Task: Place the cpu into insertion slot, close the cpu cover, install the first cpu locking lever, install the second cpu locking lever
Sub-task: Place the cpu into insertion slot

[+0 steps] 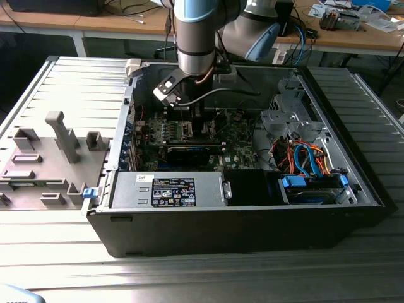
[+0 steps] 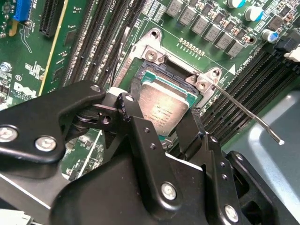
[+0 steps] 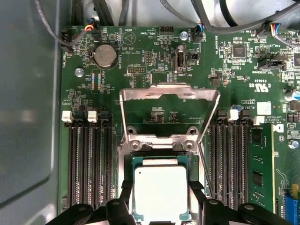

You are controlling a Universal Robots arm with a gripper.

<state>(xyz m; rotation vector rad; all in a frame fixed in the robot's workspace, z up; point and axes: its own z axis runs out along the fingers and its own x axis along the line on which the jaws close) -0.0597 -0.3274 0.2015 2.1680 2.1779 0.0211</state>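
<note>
The cpu [image 3: 161, 194], a silver-topped square on a green base, sits level in or just above the insertion slot [image 3: 159, 157] of the green motherboard [image 3: 140, 56]. My gripper [image 3: 161, 185] is shut on it, one black finger against each of two opposite edges. In the second wrist view the fingers [image 2: 135, 101] flank the cpu [image 2: 161, 112] over the slot [image 2: 157, 69]. The cpu cover [image 3: 169, 92] is swung open and lies back past its hinge. A thin wire locking lever [image 2: 248, 117] stands raised beside the slot. In the exterior view the gripper [image 1: 189, 118] reaches down into the computer case.
Rows of long memory slots [image 3: 89, 159] run on both sides of the socket. A silver-grey power supply [image 1: 170, 189] and a drive bay with coloured cables [image 1: 309, 164] fill the case front. A grey fixture tray [image 1: 50, 158] lies at the exterior view's left.
</note>
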